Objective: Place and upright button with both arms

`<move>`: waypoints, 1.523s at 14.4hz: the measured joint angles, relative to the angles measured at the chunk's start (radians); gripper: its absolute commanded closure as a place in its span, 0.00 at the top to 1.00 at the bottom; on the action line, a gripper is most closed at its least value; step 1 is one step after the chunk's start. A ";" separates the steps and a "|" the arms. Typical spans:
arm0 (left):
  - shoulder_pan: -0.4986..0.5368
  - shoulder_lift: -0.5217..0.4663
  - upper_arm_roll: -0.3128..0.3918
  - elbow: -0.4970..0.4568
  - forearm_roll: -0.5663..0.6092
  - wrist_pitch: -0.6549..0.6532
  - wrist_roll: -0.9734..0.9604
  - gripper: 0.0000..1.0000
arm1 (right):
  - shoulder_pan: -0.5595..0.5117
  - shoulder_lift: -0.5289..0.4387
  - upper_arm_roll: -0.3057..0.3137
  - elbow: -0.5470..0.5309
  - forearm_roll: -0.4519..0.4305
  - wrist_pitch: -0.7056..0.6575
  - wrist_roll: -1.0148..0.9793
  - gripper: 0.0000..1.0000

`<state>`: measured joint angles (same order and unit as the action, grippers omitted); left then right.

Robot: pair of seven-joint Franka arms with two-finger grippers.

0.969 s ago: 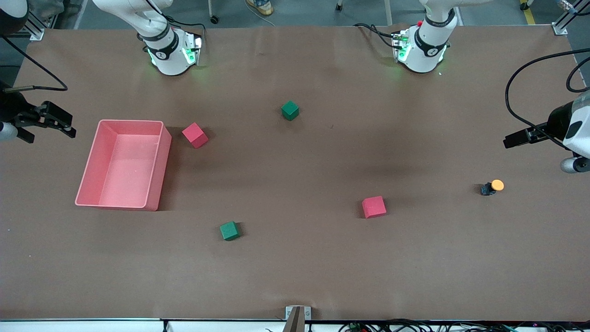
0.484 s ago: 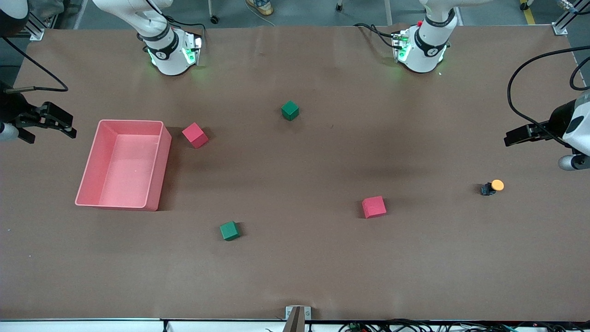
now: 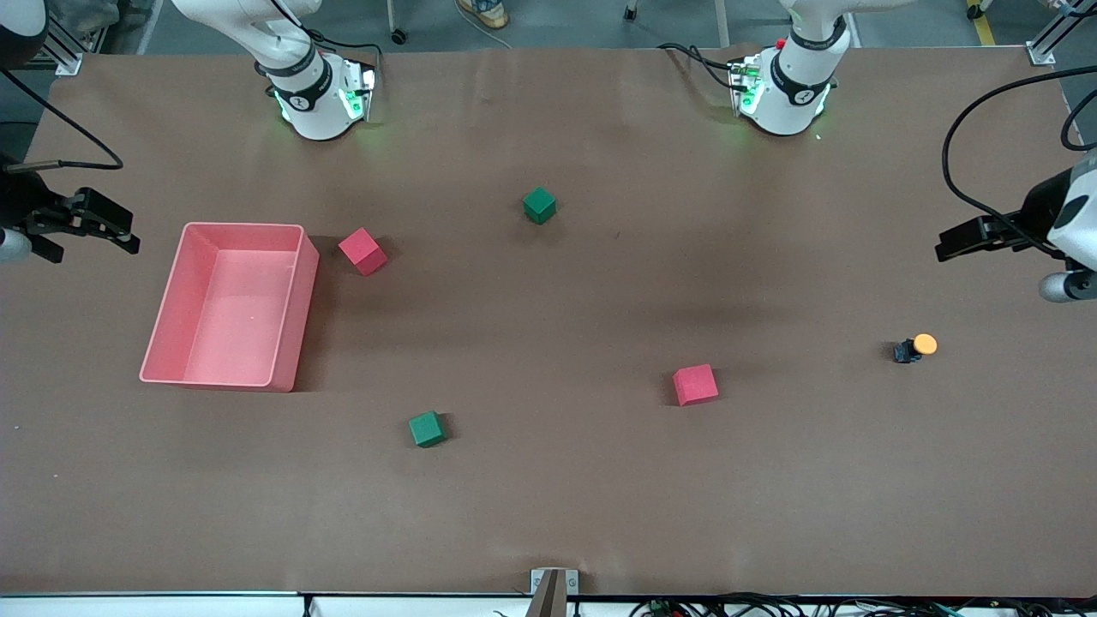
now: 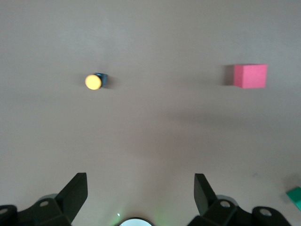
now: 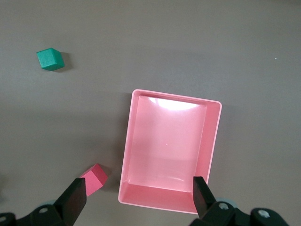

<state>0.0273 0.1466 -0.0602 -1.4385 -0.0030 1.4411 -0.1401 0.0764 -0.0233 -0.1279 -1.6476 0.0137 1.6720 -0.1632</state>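
Front view: the button point(image 3: 915, 348) stands upright on the counter point(image 3: 548, 497) near the left arm's end, orange cap facing up, dark body under it. Left wrist view: left gripper point(image 4: 141, 195) above, fingers spread. Right wrist view: right gripper point(image 5: 140, 197) over the pink bin point(image 5: 169, 150), fingers spread.

- Bin point(image 3: 224, 306) at centre-left of the front view, toward the right arm's end of the table.
- One cube point(image 3: 362, 251) just beside the bin's upper corner; another point(image 3: 539, 206) in the upper middle.
- Third cube point(image 3: 427, 428) lower centre; fourth point(image 3: 695, 385) right of centre.
- Button point(image 3: 914, 348) far right in frame, standing upright, well apart from the cubes.
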 measured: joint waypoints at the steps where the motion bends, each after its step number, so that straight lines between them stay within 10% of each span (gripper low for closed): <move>1: 0.000 0.000 -0.009 0.000 -0.011 -0.014 -0.003 1.00 | -0.001 0.000 -0.001 0.000 0.000 0.000 0.000 1.00; 22: -0.008 -0.292 -0.020 -0.280 -0.038 0.071 0.017 1.00 | -0.005 0.001 -0.002 -0.001 0.000 -0.007 0.000 1.00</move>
<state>0.0193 -0.1456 -0.0805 -1.7189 -0.0414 1.5121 -0.1234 0.0711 -0.0223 -0.1298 -1.6487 0.0135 1.6648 -0.1632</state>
